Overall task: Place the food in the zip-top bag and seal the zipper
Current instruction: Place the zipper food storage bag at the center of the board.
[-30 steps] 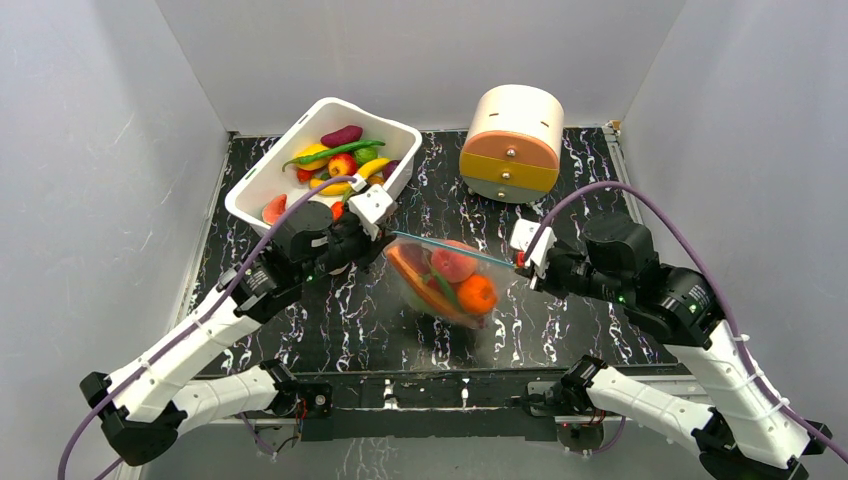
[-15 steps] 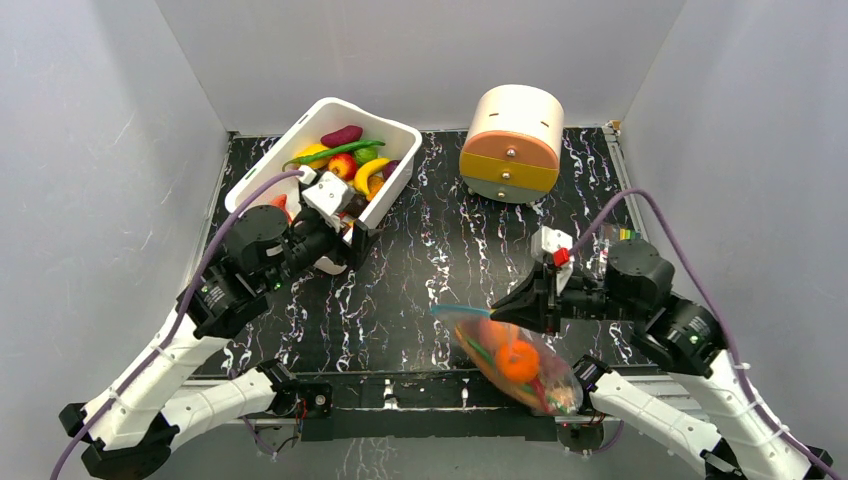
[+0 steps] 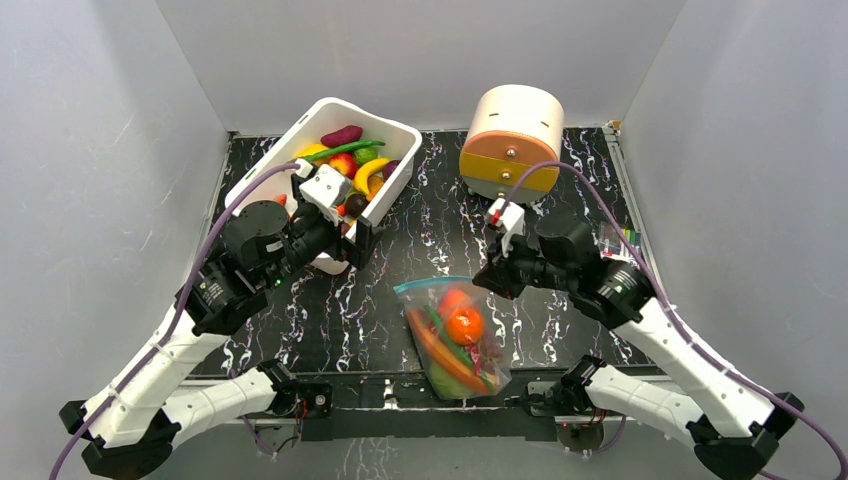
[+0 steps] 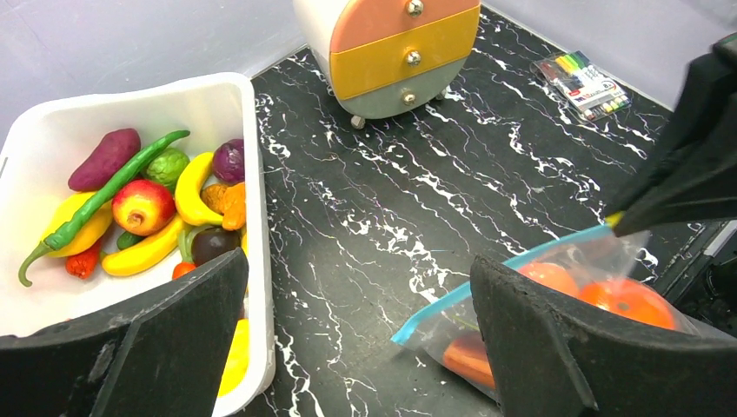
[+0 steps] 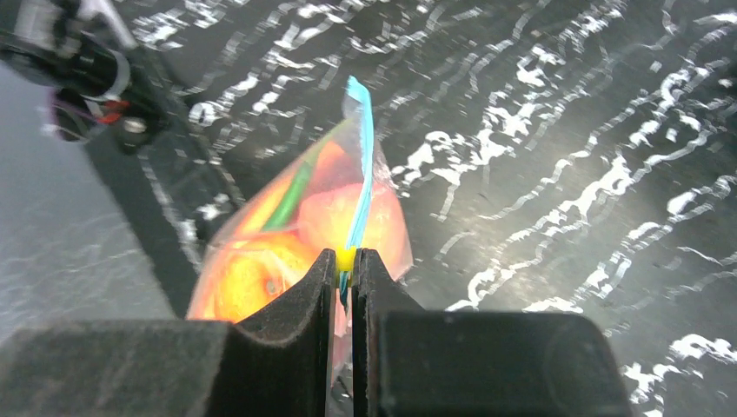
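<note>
The zip-top bag (image 3: pixel 455 340) hangs from my right gripper above the table's front edge with the food in it: an orange (image 3: pixel 465 325), a carrot (image 3: pixel 440 358) and a peach (image 3: pixel 452 300). Its blue zipper (image 3: pixel 435 285) runs along the far edge. My right gripper (image 3: pixel 484 279) is shut on the zipper's right end, and in the right wrist view the right gripper (image 5: pixel 346 261) pinches a yellow slider on the zipper (image 5: pixel 361 156). My left gripper (image 3: pixel 352 232) stands open beside the white bin, apart from the bag. In the left wrist view the left gripper (image 4: pixel 361 339) holds nothing; the bag (image 4: pixel 543 271) hangs to its right.
A white bin (image 3: pixel 262 178) holding more toy fruits and vegetables (image 3: pixel 345 160) stands at the back left, right by the left gripper. A round drawer unit (image 3: pixel 512 140) stands at the back. A pack of markers (image 4: pixel 582 80) lies at the right edge.
The left gripper opened, let go of the bag's left end and drew back to the bin. The right gripper carried the bag toward the front edge, then swung it left.
</note>
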You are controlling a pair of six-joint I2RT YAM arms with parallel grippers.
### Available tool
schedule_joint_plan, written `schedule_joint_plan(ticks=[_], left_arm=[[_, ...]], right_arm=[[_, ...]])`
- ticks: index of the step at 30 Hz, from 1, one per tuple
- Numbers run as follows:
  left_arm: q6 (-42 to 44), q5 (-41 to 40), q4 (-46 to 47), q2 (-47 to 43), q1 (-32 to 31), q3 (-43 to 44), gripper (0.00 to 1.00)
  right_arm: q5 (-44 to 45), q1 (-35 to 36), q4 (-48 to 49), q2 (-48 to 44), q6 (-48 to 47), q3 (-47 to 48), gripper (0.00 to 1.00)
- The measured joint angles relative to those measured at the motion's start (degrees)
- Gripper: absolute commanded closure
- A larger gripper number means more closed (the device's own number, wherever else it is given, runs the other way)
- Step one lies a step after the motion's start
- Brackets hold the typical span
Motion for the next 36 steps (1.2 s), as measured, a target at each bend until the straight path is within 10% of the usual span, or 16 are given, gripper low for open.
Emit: schedule_joint_plan(ticks=[36], left_arm=[[-0.24,-1.20,0.79,0.83,0.00,-3.02,0.02]], right_arm=[[21.22,-8.48,9.33,23.63,-30.75,2.60,1.00]])
